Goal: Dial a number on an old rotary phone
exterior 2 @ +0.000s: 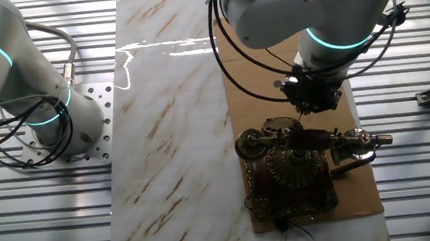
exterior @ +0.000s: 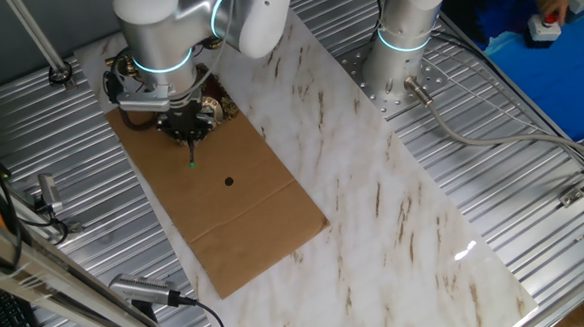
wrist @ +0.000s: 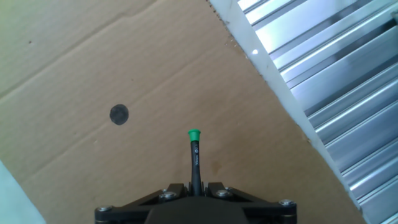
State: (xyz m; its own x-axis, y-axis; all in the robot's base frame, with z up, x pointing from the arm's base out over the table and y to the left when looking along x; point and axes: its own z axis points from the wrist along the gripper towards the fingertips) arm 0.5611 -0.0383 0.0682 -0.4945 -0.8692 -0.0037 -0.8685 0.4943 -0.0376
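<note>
- Cardboard sheet [exterior: 236,211]: flat brown board, used here as the landmark; it lies on the marble-patterned tabletop [exterior: 393,178], a fold crease across it, one long edge running close beside the ribbed metal surface [wrist: 336,81]
- Old rotary phone [exterior 2: 293,168]: dark red-brown body with gold filigree trim, standing at one end of the cardboard sheet; round gold-cream dial faces upward, brass-ended handset lies across the top; in one fixed view it is mostly hidden behind the arm, only ornate edges showing
- Gripper [wrist: 194,186]: black two-finger unit, clenched on the base of a thin stick; it hangs above the cardboard sheet just beside the phone, on the side toward the middle of the sheet
- Thin black stick [wrist: 194,160]: green tip, projecting straight out from between the fingers toward the cardboard sheet; the tip [exterior: 191,167] sits over bare board, apart from the phone; whether it touches the board cannot be told
- Dark round spot [wrist: 119,114]: on the cardboard sheet, near the green tip but clear of it, further from the phone
- Second robot base [exterior: 406,47]: white, teal ring, bolted to a plate off the cardboard sheet, across the marble strip
</note>
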